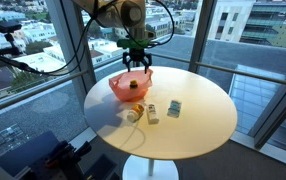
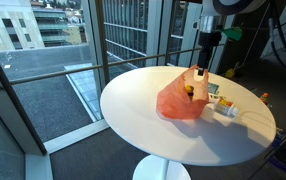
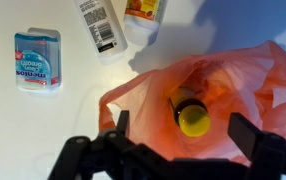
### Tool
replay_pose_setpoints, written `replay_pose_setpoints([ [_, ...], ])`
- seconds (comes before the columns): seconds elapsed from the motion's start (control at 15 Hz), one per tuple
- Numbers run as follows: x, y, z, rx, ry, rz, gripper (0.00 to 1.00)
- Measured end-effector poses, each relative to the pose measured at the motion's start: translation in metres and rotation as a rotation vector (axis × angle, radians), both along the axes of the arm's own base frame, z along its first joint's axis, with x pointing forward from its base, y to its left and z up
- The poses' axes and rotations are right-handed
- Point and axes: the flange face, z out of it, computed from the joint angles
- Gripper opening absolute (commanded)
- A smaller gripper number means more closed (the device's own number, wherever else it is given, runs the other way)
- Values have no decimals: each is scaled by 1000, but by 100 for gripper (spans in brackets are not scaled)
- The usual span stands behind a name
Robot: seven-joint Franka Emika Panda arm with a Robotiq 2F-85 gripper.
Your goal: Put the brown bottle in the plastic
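The brown bottle point(image 3: 186, 104) has a dark brown body and a yellow cap and sits inside the translucent orange-red plastic point(image 3: 245, 78). My gripper point(image 3: 183, 135) is open right above it, one finger on each side of the bottle and not touching it. In both exterior views the gripper point(image 1: 135, 60) point(image 2: 200, 70) hangs over the plastic point(image 1: 123, 90) point(image 2: 175, 103) on the round white table point(image 1: 198, 125). The bottle shows as a yellow spot inside the plastic point(image 1: 133, 86) point(image 2: 190, 92).
A small blue box point(image 3: 36, 60) point(image 1: 173, 108) and two pale bottles with labels point(image 3: 101, 25) point(image 3: 141, 10) lie on the table beside the plastic. Glass walls and a railing surround the table.
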Motion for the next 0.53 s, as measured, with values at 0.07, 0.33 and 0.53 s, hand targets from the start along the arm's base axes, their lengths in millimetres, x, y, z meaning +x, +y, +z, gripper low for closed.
replay_pose_setpoints([
  [0.07,-5,-3,7,-5,13,-6,100],
  [0.33,-24,-19,33,-26,67,-49,100],
  [0.53,-39,-34,51,-43,88,-133,100],
])
